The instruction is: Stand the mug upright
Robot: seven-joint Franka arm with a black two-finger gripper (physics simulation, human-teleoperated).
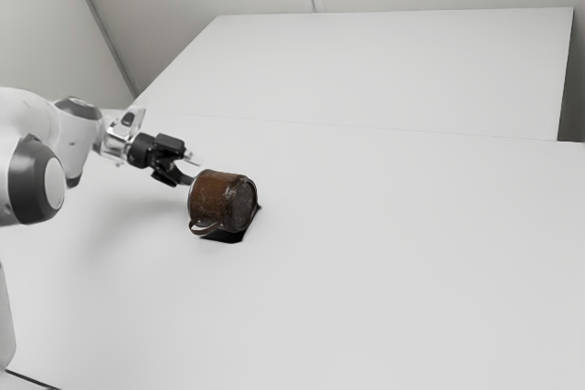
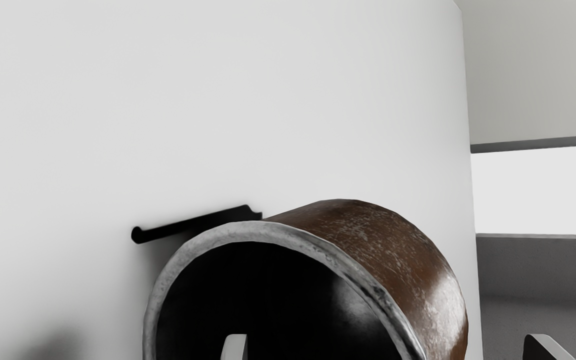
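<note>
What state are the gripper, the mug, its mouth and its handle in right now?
Gripper: open, fingers apart, not closed on the mug.
Mug: on its side, not upright.
Mouth: uncovered, facing the gripper; too dark inside to tell whether it is empty.
Handle: low on the mug, on the side toward the exterior camera.

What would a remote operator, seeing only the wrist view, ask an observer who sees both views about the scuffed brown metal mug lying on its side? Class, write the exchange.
Operator: Where is the handle of the scuffed brown metal mug?
Observer: The thin, curved brown handle is low on the mug's side, near the white table.
Operator: How does the base face, relative to the black two-finger gripper?
Observer: The round, dark base faces the exterior view's right, away from the gripper.
</note>
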